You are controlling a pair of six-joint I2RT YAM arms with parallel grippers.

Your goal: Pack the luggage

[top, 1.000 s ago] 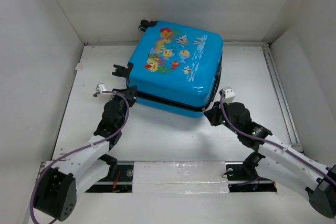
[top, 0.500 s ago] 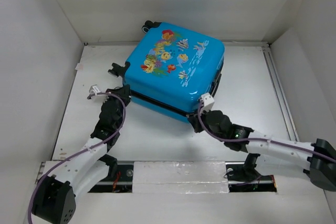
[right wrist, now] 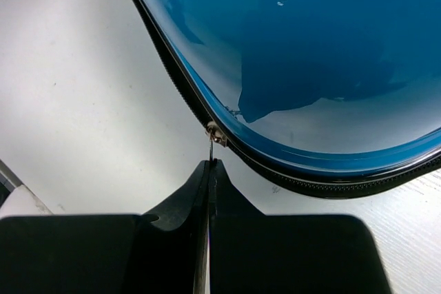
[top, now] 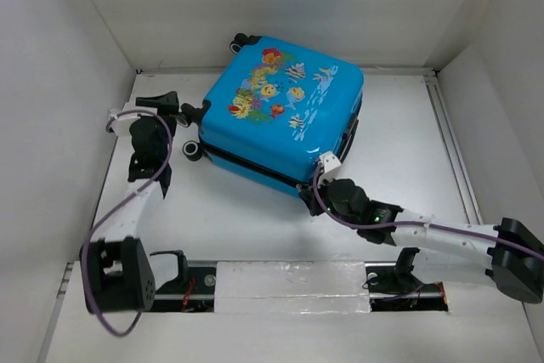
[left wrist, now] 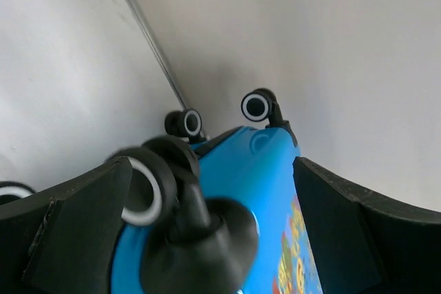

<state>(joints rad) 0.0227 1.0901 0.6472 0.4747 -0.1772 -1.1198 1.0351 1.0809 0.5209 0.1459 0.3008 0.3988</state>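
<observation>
Right end effector (right wrist: 209,168): closed, pinching the zip pull (right wrist: 211,148) at the near corner seam.
Left end effector (left wrist: 212,166): jaws wide, holding nothing, beside the wheels (left wrist: 255,107).
Luggage (top: 285,121): lying flat on the worktop (top: 255,227), far centre, lid down.
Handling: probably light, with a stiff, slick shell; take the pull or wheels, not the shell.

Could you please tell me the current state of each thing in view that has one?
luggage: shells together, lying flat, fish print up.
left end effector: open, nothing between its fingers.
right end effector: shut on the zipper pull.
zipper pull: pinched, at the luggage's near corner.
</observation>
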